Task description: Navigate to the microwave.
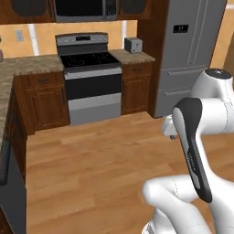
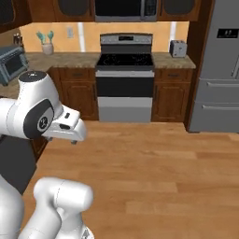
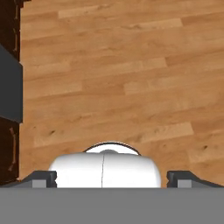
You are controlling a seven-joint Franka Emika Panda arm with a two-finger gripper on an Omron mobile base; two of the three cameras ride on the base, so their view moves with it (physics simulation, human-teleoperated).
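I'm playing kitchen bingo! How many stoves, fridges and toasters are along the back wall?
Stove: 1
Fridge: 1
Toaster: 1
Total: 3

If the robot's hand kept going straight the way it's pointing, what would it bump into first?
Probably the wooden floor. The hand points down at bare planks with nothing between, though how far down is hard to judge.

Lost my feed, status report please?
Gripper open, empty, over wood floor. Microwave mounted above stove, straight ahead. Open floor between.
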